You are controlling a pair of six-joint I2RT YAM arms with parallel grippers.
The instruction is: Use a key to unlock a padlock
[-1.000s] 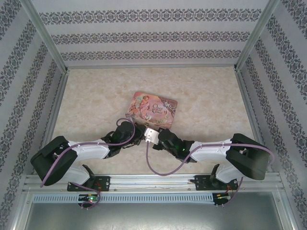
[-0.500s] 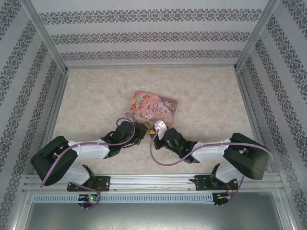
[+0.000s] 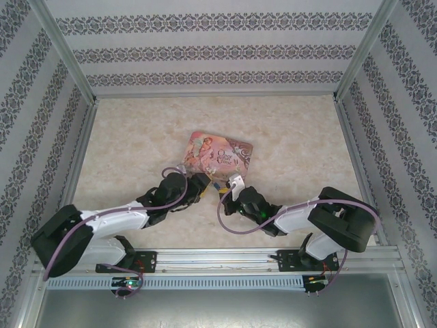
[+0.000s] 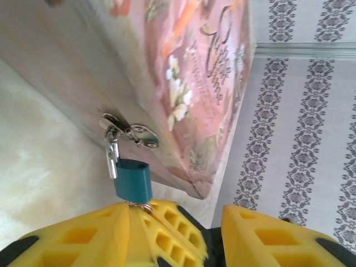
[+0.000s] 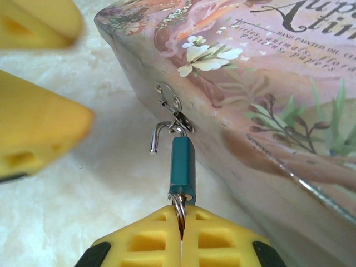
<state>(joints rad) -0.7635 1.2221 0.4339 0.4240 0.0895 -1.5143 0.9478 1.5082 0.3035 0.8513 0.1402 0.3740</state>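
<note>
while the right pincer (image 5: 181, 219) pinches the key (image 5: 181, 229) below the padlock (image 5: 182, 164), shackle (image 5: 157, 136) free at one end, hung on the pink tin (image 5: 250, 72), left pincer (image 5: 83, 75) spread apart

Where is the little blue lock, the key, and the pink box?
padlock (image 5: 182, 166), right wrist view, on its blue body.
key (image 5: 181, 229), right wrist view, on its dark blade.
pink tin (image 3: 218, 154), top external view, on the lid's middle.

Padlock (image 5: 182, 167) teal-blue, silver shackle (image 4: 113, 158); tin (image 5: 267, 67) pink, floral; fingers (image 4: 167, 233) yellow; table (image 3: 136, 137) cream marbled; walls (image 3: 218, 51) damask-striped.
</note>
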